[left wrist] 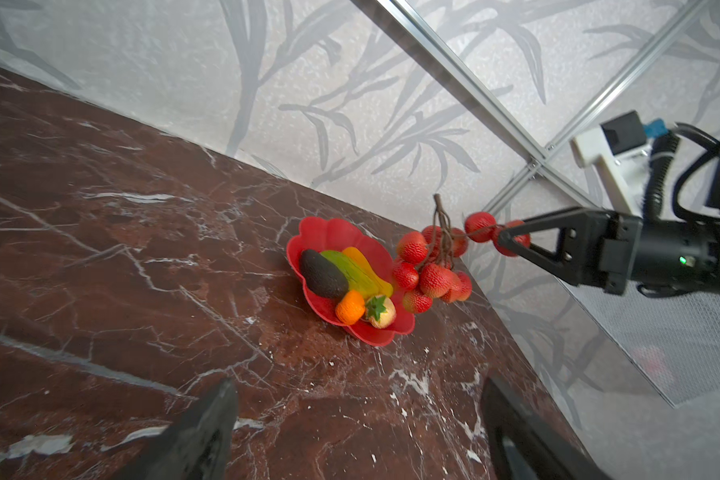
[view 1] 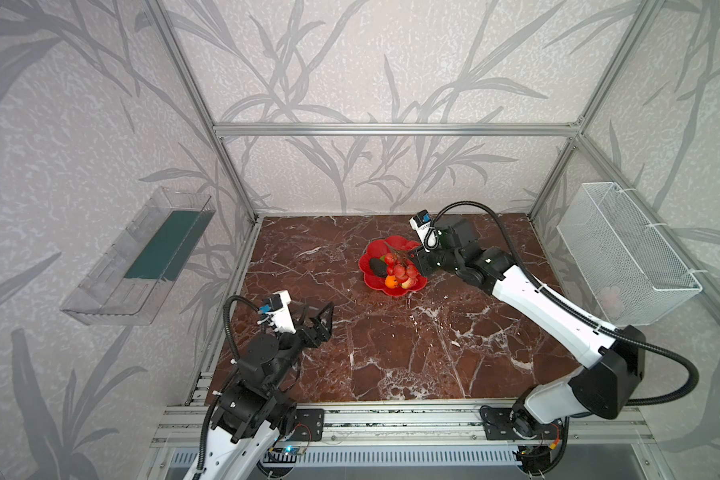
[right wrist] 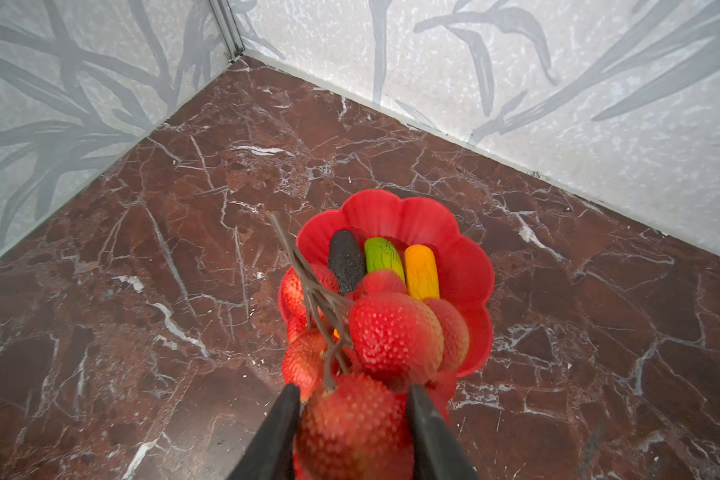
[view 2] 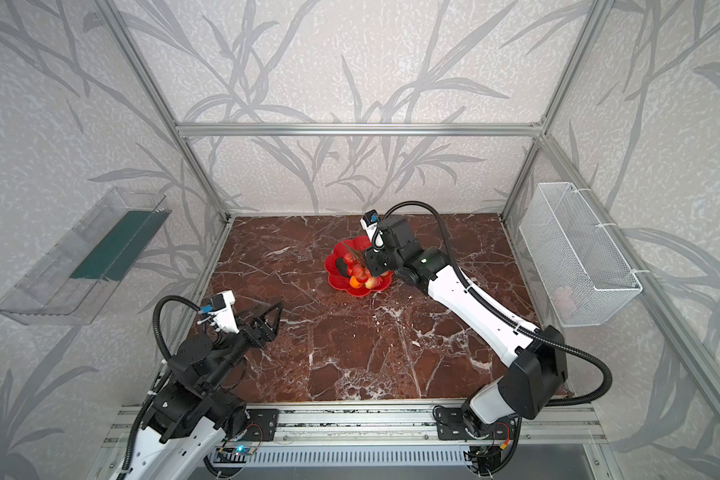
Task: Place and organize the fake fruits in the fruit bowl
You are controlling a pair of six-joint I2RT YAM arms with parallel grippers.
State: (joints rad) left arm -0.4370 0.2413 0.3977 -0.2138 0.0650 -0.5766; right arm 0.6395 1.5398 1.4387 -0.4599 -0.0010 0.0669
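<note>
Marble tabletop carries our red fruit bowl, avocado and orange inside. Our right hand clamps one berry, and the bunch of red berries dangles just ahead of it, above the bowl's rim. Next we probably lower and release gently. Our left hand gapes wide, empty.

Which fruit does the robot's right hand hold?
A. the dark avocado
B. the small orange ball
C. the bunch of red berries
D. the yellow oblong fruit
C: the right hand is shut on a berry of the bunch of red berries; the others lie in the fruit bowl.
</note>
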